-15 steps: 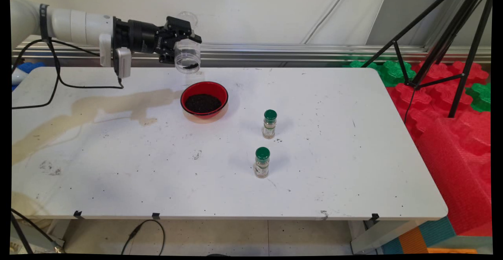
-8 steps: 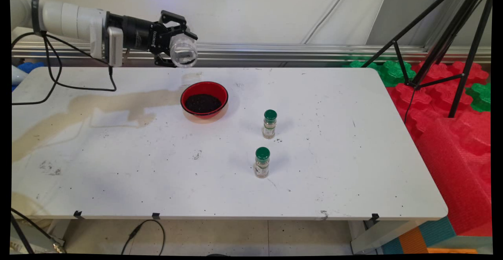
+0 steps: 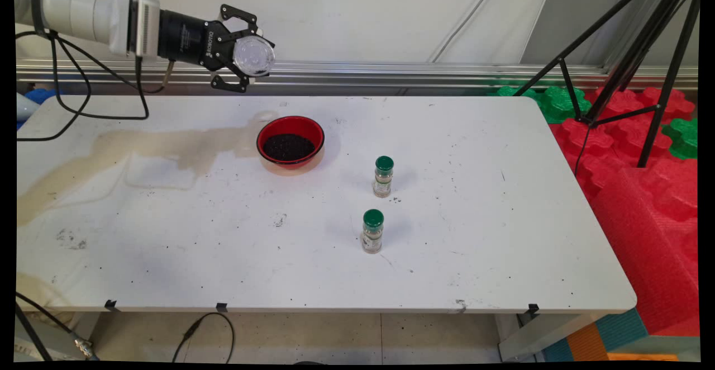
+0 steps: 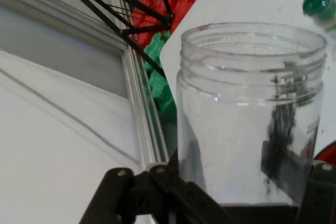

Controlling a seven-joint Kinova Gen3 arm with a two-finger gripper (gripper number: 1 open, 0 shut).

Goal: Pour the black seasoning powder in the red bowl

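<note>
bowl left of two bottles

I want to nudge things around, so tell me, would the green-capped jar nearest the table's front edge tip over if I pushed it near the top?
Probably yes. The near jar stands tall and narrow on a small base, so a push at its green cap would likely topple it. Its round body suggests it would then roll across the table. A low push seems safer.

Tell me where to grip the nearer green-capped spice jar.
Grip the nearer green-capped spice jar across its clear body just under the cap, coming straight down. It stands upright, apart from the farther jar and the red bowl, so there looks to be room for the fingers on either side.
</note>
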